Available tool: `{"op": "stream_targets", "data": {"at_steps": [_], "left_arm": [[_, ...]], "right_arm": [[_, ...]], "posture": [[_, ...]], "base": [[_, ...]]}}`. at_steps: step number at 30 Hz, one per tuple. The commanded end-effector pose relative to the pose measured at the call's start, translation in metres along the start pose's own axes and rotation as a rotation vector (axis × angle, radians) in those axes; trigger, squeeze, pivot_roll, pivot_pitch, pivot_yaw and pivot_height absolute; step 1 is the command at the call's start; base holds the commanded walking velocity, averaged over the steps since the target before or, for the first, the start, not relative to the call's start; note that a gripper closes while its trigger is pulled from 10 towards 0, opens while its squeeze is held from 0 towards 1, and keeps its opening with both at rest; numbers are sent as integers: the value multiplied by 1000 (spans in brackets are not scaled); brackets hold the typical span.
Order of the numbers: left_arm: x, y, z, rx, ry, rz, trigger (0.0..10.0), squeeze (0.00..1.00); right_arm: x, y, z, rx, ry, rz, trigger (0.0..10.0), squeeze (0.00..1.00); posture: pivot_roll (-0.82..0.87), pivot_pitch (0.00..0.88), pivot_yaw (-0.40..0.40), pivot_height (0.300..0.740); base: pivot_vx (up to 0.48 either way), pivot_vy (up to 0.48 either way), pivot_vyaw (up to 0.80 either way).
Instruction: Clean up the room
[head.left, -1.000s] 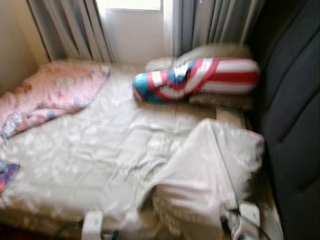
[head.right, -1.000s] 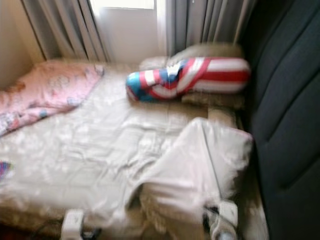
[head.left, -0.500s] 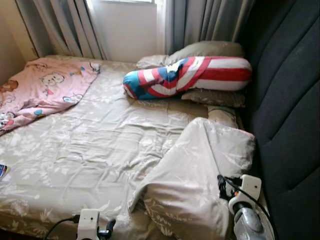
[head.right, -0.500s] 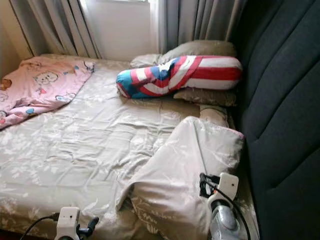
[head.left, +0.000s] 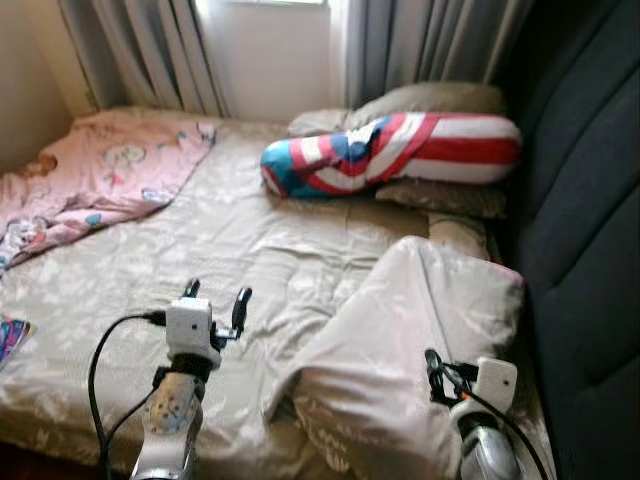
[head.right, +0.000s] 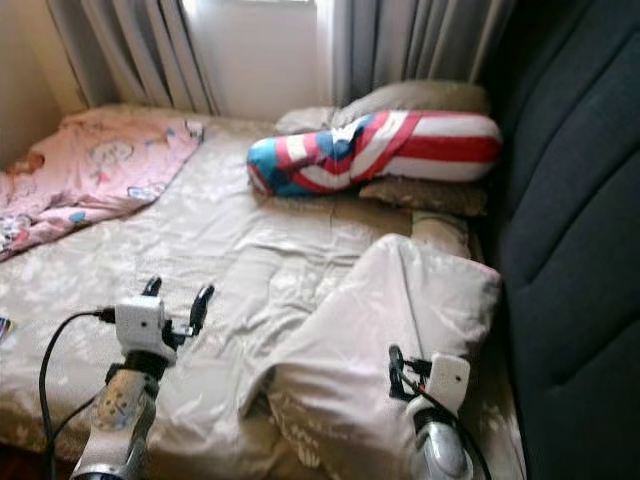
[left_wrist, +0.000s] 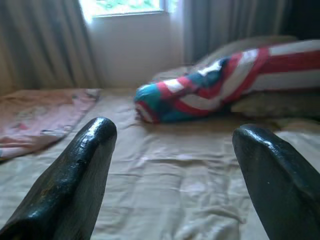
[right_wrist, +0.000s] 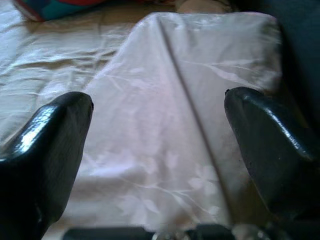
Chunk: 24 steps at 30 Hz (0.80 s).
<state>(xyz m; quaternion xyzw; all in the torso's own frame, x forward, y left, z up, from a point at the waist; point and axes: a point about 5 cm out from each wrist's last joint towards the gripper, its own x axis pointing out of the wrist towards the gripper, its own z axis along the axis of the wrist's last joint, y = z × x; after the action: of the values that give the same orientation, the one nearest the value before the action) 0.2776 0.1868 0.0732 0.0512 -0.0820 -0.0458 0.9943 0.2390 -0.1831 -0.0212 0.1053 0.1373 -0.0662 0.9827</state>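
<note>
A beige leaf-print duvet (head.left: 250, 230) covers the bed, and its right corner is folded back in a bulky flap (head.left: 420, 340). A red, white and blue striped bolster (head.left: 400, 150) lies across the head end on beige pillows (head.left: 440, 98). A pink cartoon-print blanket (head.left: 110, 170) is crumpled at the far left. My left gripper (head.left: 215, 298) hovers open over the near middle of the duvet, holding nothing. My right gripper (head.left: 437, 372) is open just above the flap's near edge. In the right wrist view that flap (right_wrist: 175, 125) lies between its fingers (right_wrist: 55, 135).
A dark padded headboard (head.left: 590, 230) runs along the right side. Grey curtains (head.left: 420, 40) and a bright window stand behind the bed. A small colourful item (head.left: 10, 335) peeks in at the left edge. A black cable hangs from my left wrist.
My left arm has risen and reached forward over the duvet. The right gripper stays by the folded flap. The camera has shifted slightly.
</note>
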Motion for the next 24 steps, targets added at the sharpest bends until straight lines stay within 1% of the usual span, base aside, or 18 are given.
{"op": "stream_targets", "data": {"at_steps": [1,2,5,7,10,14,15,17,22,23,24], "left_arm": [[-14,-3,-18,-39,93,-11,10000,0],[-14,-3,-18,-39,93,-11,10000,0],[-20,-2,-16,-45,77,-1,10000,0],[-27,-3,-15,-48,86,1,10000,0],[-30,-5,-14,-52,103,6,10000,0],[-27,-9,-8,-69,108,0,10000,0],[-23,-10,-6,-70,101,-2,10000,0],[-20,-9,-4,-71,94,-5,10000,0],[-16,-8,2,-71,98,-8,10000,0],[-15,-8,3,-71,99,-8,10000,0],[-15,-8,3,-71,99,-8,10000,0]], "right_arm": [[-1,-1,-1,-10,7,1,10000,0],[-1,-1,-1,-10,7,1,10000,0],[-1,-1,3,-9,-17,9,10000,0],[-1,-3,6,-8,-32,9,10000,0],[0,-5,6,-15,-29,0,10000,0],[1,-5,7,-24,-19,-3,10000,0],[2,-5,6,-27,-5,-9,10000,0],[3,-4,5,-39,19,-13,10000,0],[3,-4,5,-44,24,-12,10000,0],[2,-4,7,-38,-5,-11,10000,0],[2,-4,7,-38,-5,-11,10000,0]], "posture": [[4,0,-43,740],[4,0,-43,740],[2,0,-46,740],[6,0,-50,740],[4,0,-51,740],[2,0,-53,740],[0,0,-53,740],[0,0,-53,731],[-4,0,-52,706],[-1,0,-53,697],[-1,0,-53,697]], "base": [[0,0,0],[0,0,0],[0,0,0],[0,0,0],[0,0,0],[0,0,0],[0,0,0],[0,0,0],[0,0,0],[0,0,0],[0,0,0]]}}
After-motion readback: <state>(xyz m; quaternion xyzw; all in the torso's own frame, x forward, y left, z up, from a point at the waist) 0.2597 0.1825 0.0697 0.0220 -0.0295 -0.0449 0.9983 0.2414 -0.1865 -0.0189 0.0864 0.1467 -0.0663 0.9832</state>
